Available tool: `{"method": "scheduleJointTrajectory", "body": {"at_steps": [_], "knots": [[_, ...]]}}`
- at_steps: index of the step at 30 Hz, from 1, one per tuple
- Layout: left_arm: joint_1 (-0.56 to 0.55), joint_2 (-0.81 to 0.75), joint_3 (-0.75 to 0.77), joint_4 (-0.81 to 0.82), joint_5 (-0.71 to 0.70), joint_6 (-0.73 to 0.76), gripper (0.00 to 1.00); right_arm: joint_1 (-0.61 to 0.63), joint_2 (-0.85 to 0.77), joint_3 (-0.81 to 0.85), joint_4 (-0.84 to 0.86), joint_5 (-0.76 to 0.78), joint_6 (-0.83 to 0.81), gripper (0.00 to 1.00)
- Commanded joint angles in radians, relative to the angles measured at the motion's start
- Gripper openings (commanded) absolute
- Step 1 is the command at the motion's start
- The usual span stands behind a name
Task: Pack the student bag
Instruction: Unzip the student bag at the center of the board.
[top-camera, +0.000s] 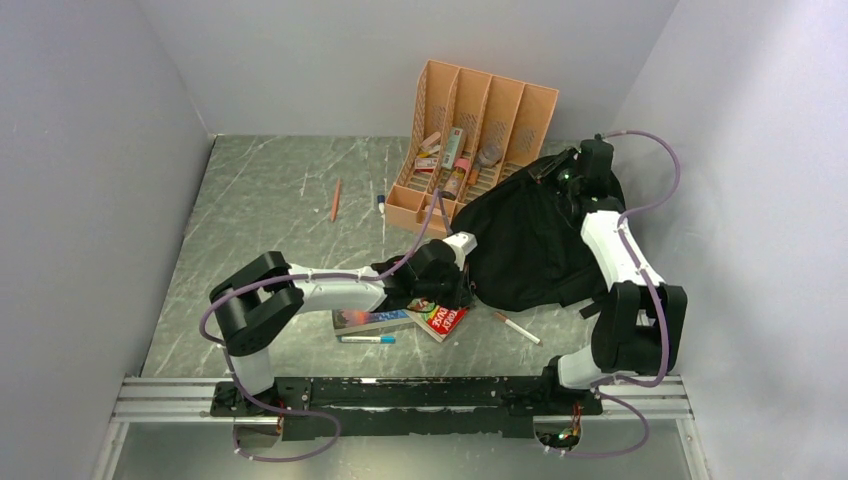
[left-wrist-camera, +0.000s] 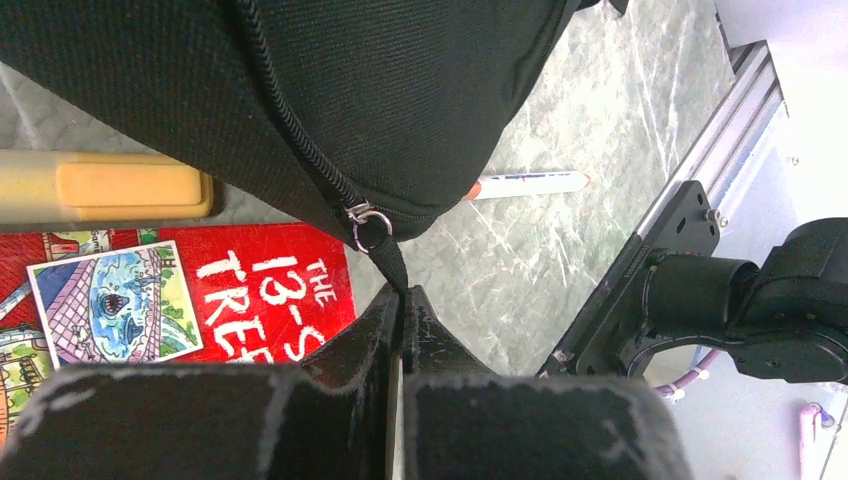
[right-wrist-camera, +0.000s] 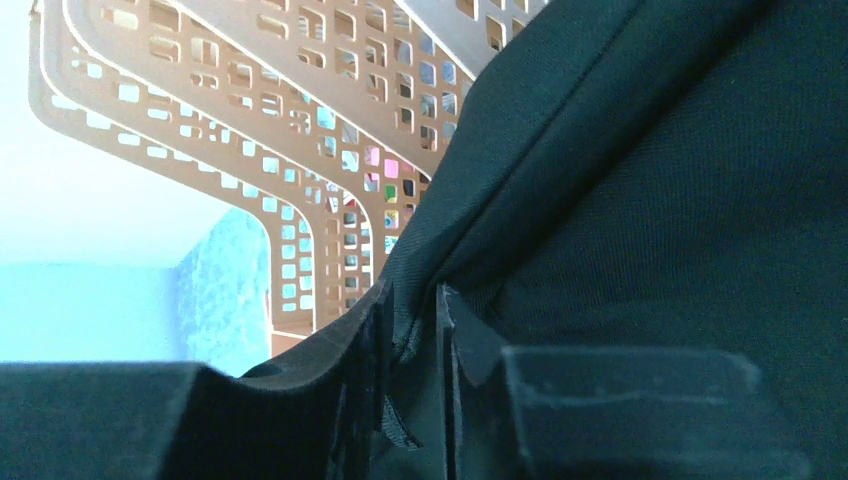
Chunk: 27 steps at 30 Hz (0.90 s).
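Note:
The student bag (top-camera: 530, 240) is a large black fabric backpack lying right of centre on the table. My left gripper (top-camera: 462, 290) sits at its near left corner. In the left wrist view the bag (left-wrist-camera: 400, 80) fills the top, and the left gripper (left-wrist-camera: 403, 297) is shut on the black pull tab (left-wrist-camera: 393, 262) that hangs from the zipper ring (left-wrist-camera: 370, 225). My right gripper (top-camera: 562, 168) is at the bag's far top edge. In the right wrist view a fold of the bag (right-wrist-camera: 650, 200) is pinched between the narrowly spaced jaws of the right gripper (right-wrist-camera: 412, 300).
An orange slotted organizer (top-camera: 480, 130) holding small items stands behind the bag, also seen as the organizer (right-wrist-camera: 300, 150). A red book (top-camera: 437, 318) and a second book (top-camera: 370, 320) lie under the left wrist. A blue marker (top-camera: 367, 339), white pen (top-camera: 518, 328) and orange pencil (top-camera: 336, 200) lie loose.

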Motion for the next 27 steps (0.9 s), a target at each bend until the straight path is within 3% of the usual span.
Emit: {"method": "scheduleJointTrajectory", "body": {"at_steps": [1, 5, 7, 11, 19, 27], "knots": [[-0.001, -0.003, 0.021, -0.011, -0.025, 0.008, 0.05, -0.012, -0.090, -0.025, 0.017, 0.013, -0.031, 0.32], [0.025, -0.008, 0.000, 0.001, -0.005, -0.001, 0.05, -0.012, -0.167, -0.064, -0.041, 0.037, -0.060, 0.55], [0.036, -0.015, -0.010, 0.006, 0.007, 0.001, 0.05, -0.011, -0.203, -0.077, -0.068, 0.035, -0.078, 0.59], [0.043, -0.023, -0.016, 0.014, 0.019, 0.018, 0.05, 0.013, -0.279, -0.143, -0.086, -0.023, -0.064, 0.59], [0.051, -0.014, -0.014, 0.023, 0.055, 0.026, 0.05, 0.178, -0.393, -0.232, -0.244, 0.021, -0.053, 0.59], [0.051, -0.009, -0.005, 0.050, 0.128, 0.042, 0.19, 0.357, -0.544, -0.393, -0.327, 0.038, 0.100, 0.58]]}}
